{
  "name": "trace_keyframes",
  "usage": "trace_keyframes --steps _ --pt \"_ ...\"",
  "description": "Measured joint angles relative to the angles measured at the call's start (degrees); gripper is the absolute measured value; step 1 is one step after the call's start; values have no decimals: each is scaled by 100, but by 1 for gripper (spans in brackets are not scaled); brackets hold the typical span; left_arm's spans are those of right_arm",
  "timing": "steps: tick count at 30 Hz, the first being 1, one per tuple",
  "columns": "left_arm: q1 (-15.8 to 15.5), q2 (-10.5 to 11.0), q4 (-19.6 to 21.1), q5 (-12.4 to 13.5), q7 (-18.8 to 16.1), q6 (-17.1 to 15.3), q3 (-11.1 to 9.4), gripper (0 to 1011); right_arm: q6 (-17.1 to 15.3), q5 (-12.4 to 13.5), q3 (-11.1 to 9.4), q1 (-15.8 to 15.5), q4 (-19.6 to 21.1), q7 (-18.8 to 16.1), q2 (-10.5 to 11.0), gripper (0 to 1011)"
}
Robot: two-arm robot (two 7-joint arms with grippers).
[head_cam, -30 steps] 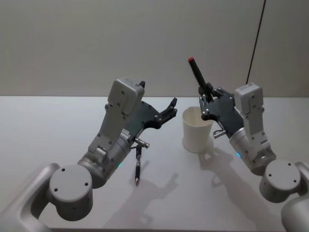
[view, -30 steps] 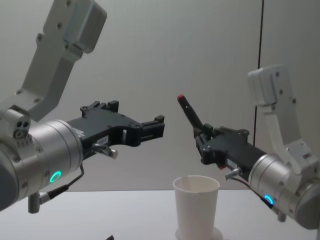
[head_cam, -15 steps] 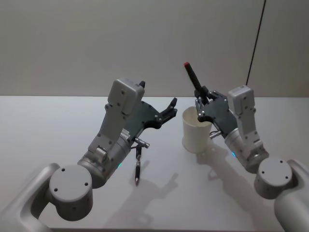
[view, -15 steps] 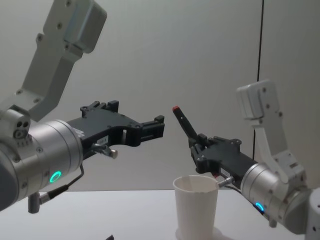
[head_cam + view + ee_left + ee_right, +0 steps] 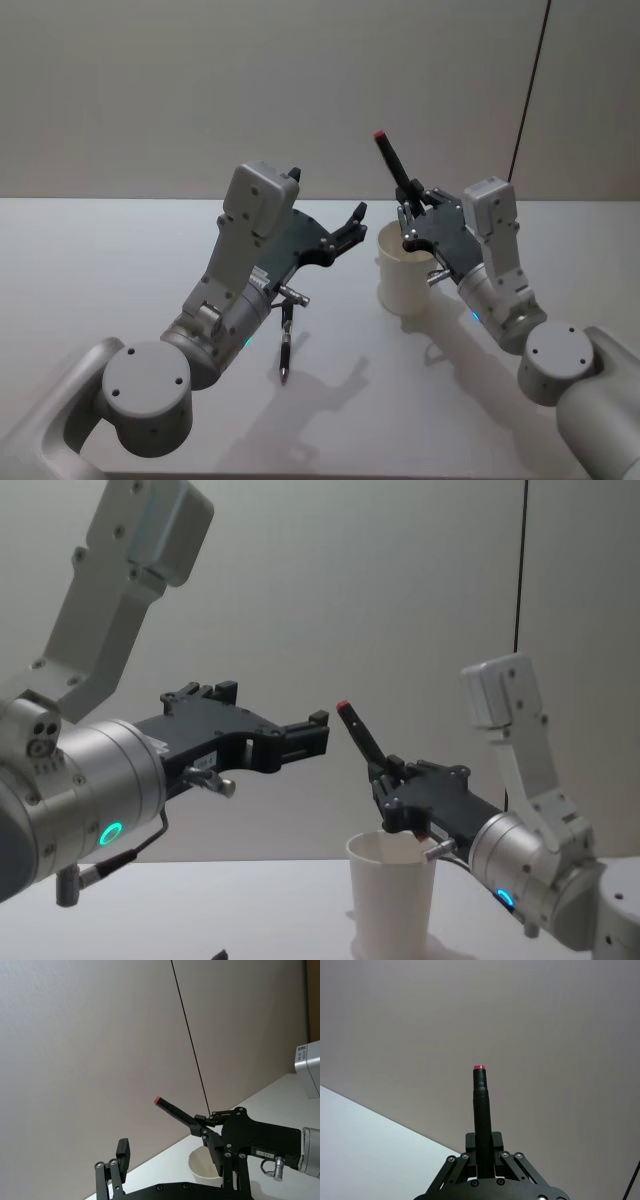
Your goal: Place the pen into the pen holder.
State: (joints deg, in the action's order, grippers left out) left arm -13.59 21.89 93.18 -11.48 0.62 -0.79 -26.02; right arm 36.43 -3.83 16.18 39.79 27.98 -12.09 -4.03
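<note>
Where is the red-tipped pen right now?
In the head view it is right of centre: the red-tipped pen, tilted with its red end up, is gripped by the right hand just above the white paper cup's rim.

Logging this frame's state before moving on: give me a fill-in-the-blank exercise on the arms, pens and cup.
The right gripper is shut on a black pen whose top end is ____.
It holds that pen tilted above the white paper ____.
The left gripper, beside the pen holder, has its fingers ____.
A second pen lies on the table under the ____ arm.
Missing: red; cup; open; left.
</note>
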Motion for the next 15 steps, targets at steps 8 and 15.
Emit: trace_keyframes --steps 8,15 --pt "0 0 0 0 0 0 0 1003 231 6 -2 265 -533 -3 -84 175" --pt "0 0 0 0 0 0 0 1003 370 -8 -1 439 -882 11 -137 175"
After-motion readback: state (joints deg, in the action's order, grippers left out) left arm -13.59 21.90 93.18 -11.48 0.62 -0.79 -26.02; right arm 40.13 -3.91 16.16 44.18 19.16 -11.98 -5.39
